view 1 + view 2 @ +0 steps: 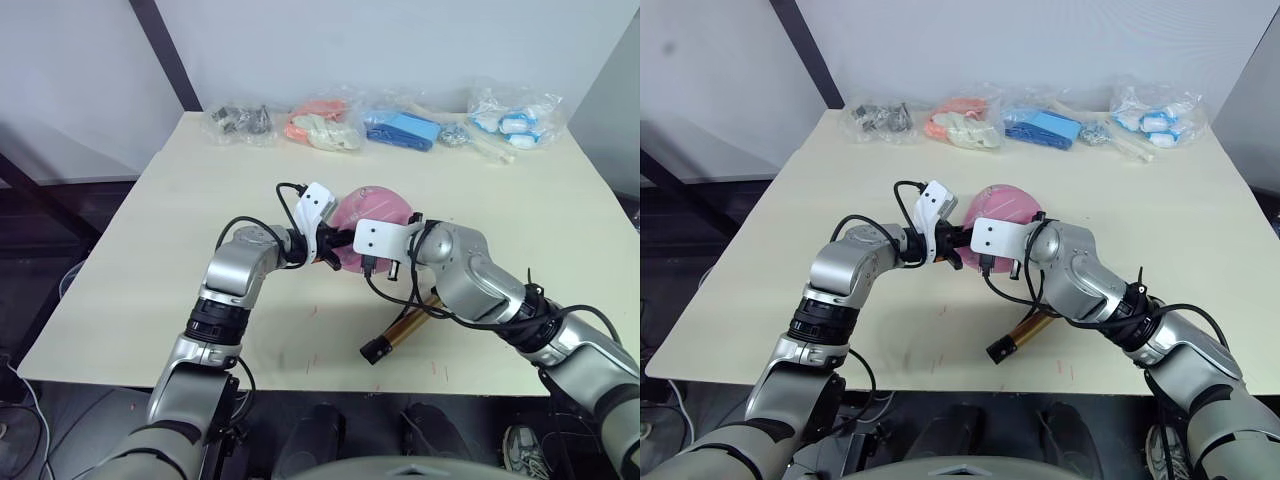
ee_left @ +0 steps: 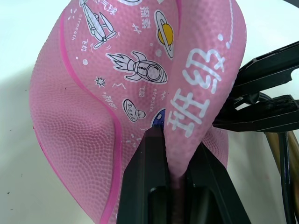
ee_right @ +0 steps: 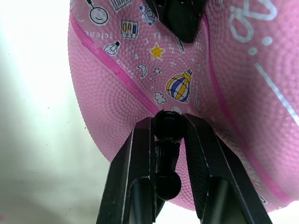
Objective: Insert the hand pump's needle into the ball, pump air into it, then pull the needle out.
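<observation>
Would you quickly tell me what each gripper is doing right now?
Left gripper: shut on a fold of the saggy pink ball.
Right gripper: shut on the needle's black fitting, at the ball's surface.

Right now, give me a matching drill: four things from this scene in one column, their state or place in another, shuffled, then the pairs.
Things:
1. left claw
2. right claw
3. hand pump
4. plastic bags

States:
A. lying on the table near its front edge, under the right arm
B. pinching a fold of the saggy pink ball
C. lined up along the table's far edge
D. shut on a small black fitting held against the ball

Pairs: 1-B, 2-D, 3-A, 4-C
</observation>
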Motion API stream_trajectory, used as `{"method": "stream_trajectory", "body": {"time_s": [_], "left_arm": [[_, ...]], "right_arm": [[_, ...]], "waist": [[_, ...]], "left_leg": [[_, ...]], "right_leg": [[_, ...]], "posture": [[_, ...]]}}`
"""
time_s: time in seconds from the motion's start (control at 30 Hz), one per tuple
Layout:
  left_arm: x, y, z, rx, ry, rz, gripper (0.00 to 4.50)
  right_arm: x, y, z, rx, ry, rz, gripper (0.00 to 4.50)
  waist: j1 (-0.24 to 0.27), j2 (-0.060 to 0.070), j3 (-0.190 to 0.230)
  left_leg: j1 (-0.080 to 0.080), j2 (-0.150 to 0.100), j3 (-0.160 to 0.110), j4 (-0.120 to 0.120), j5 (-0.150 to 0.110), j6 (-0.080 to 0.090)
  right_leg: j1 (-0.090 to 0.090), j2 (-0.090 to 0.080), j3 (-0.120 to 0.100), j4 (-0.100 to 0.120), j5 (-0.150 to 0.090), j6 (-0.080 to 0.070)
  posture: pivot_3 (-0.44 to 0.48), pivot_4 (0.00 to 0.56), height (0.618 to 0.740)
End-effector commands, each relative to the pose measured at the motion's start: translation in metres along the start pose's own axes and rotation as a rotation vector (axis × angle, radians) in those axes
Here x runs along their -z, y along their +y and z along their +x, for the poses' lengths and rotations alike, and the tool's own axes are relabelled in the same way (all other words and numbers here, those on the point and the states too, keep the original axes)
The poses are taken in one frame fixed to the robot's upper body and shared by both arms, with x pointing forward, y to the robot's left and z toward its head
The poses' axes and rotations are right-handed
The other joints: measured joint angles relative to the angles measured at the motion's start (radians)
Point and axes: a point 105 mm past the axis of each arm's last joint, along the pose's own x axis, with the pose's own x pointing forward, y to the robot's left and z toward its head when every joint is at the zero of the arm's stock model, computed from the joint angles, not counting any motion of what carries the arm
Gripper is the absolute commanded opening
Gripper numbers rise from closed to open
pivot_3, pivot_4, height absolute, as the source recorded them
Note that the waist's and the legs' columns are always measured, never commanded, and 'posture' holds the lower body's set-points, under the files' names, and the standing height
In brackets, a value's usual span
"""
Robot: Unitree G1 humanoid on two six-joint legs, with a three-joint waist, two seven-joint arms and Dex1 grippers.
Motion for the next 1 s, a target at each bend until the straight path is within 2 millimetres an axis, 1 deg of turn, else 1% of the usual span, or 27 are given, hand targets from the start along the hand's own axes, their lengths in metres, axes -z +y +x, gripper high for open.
{"method": "stream_trajectory", "body": {"time_s": [0.03, 0.43, 1.0], "left_arm": [[0.017, -0.009, 0.006, 0.051, 0.057, -0.044, 0.00], [0.017, -0.007, 0.006, 0.047, 0.057, -0.047, 0.00], [0.017, -0.007, 0.006, 0.047, 0.057, -0.050, 0.00]], "right_arm": [[0.069, 0.024, 0.019, -0.087, 0.257, 0.105, 0.35], [0.085, 0.027, 0.027, -0.097, 0.307, 0.109, 0.35], [0.105, 0.034, 0.030, -0.123, 0.368, 0.106, 0.35]], "waist": [[0.000, 0.000, 0.000], [-0.006, 0.001, -0.003], [-0.007, 0.003, -0.011]], "left_leg": [[0.000, 0.000, 0.000, 0.000, 0.000, 0.000], [0.002, 0.000, 0.000, 0.000, 0.000, 0.000], [0.002, 0.000, 0.000, -0.001, 0.000, 0.001]], "right_leg": [[0.000, 0.000, 0.000, 0.000, 0.000, 0.000], [0.002, 0.000, 0.000, 0.000, 0.000, 0.001], [0.002, 0.000, 0.000, 0.000, -0.001, 0.001]], "posture": [[0.000, 0.150, 0.736], [0.000, 0.150, 0.736], [0.000, 0.150, 0.736]]}}
